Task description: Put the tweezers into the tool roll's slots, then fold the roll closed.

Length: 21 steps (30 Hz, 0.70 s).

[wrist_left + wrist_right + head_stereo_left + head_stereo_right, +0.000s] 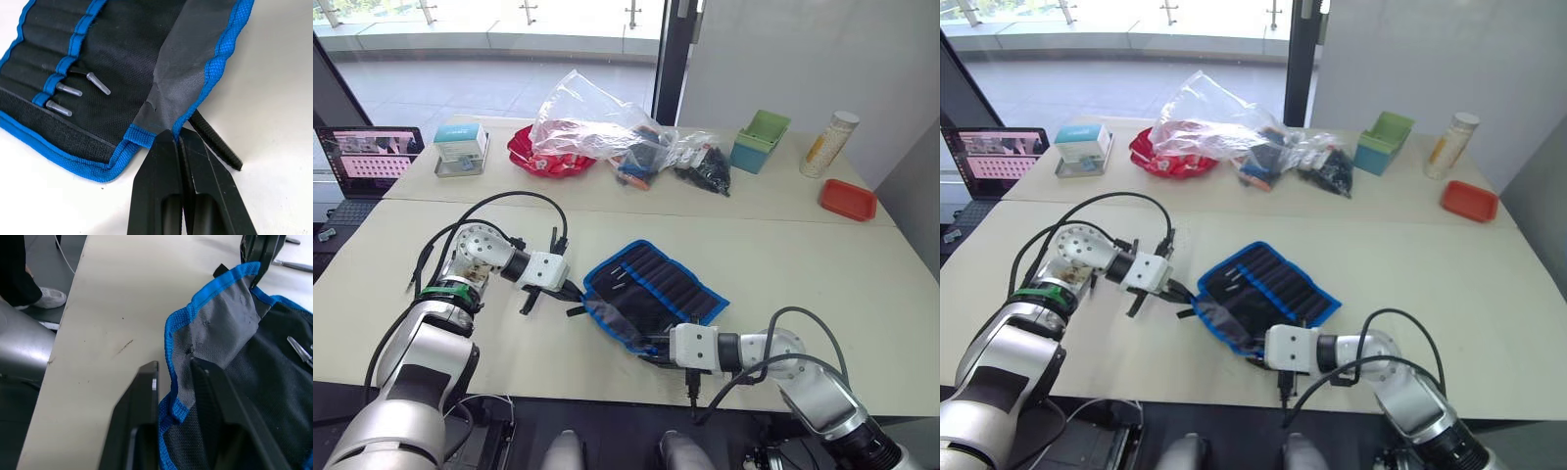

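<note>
Now we have the roll point(651, 294) lying open near the table's point(822, 264) front edge, its near flap lifted. Our left hand point(175, 137) is closed on the flap's blue edging at one corner, and our right hand point(173, 377) is opening around the same flap's edge nearer the front. Tweezers point(73, 90) sit in the slots point(58, 63), capped tips poking out.

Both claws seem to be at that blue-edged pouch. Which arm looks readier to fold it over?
Neither alone, probably: the left gripper is shut on one corner of the tool roll's near flap, and the right gripper is opening around the flap's other corner, so they likely fold together.
</note>
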Motion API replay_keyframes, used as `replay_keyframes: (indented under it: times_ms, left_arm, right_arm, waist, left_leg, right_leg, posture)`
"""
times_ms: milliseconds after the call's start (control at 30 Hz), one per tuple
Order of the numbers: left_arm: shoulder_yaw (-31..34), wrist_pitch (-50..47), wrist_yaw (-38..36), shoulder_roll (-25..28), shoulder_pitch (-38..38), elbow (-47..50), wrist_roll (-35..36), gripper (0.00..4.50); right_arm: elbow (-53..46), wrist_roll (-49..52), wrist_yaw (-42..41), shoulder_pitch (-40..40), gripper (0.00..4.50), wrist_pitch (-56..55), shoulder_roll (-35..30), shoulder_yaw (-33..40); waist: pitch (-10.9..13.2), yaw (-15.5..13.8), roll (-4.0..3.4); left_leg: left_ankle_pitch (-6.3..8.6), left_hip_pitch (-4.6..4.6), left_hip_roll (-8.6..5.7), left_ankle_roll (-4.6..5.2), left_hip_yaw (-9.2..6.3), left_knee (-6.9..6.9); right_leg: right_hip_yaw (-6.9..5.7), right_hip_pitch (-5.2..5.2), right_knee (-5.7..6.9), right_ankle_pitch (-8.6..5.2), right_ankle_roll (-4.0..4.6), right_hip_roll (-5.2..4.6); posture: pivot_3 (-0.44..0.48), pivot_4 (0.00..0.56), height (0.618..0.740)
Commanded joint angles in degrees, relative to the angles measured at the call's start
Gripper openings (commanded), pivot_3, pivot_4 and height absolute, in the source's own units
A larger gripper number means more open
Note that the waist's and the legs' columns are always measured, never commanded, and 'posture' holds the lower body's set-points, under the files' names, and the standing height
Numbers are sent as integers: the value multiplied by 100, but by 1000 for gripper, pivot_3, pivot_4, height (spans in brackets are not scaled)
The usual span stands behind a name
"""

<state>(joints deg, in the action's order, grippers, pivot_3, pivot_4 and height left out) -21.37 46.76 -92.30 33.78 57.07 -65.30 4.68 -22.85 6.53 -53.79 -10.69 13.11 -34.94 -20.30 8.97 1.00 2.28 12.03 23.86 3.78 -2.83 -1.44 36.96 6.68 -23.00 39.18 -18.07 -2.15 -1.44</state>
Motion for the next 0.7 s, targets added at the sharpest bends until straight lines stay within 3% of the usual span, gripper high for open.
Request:
replay_keyframes:
  times_ms: [33,167,367,633,700]
  left_arm:
    - [160,477,-20,-41,172,-94,-109,0]
    - [215,766,-20,-79,149,-221,-247,0]
    - [340,992,-9,-95,157,-354,-450,0]
    - [445,1057,237,-74,202,-433,-740,0]
    - [420,903,363,-38,203,-473,-890,0]
  right_arm:
    - [-553,1600,162,-173,2610,1434,354,781]
    - [-163,2899,636,-637,2610,2429,1092,1501]
    - [641,2248,1138,-867,2610,2285,1736,844]
    - [1693,837,1376,-846,77,1748,1664,-196]
    - [1860,672,1444,-800,34,1773,1702,-304]
  waist:
    - [0,1,0]
    - [0,12,0]
    - [0,13,0]
    - [0,17,-1]
    - [-2,36,-2]
  left_leg:
    - [0,0,0,0,-1,0]
    - [-1,-2,0,0,-3,5]
    - [0,2,0,1,-9,4]
    - [0,5,1,1,-10,6]
    - [0,4,2,1,-10,6]
  right_leg:
    - [0,0,1,0,0,0]
    - [-1,4,7,0,0,0]
    - [-9,-2,12,0,0,0]
    - [-11,-6,15,0,0,1]
    - [-11,-5,15,0,0,1]
  posture:
    - [0,150,723]
    - [0,150,723]
    - [0,150,723]
    - [0,150,723]
    - [0,150,723]
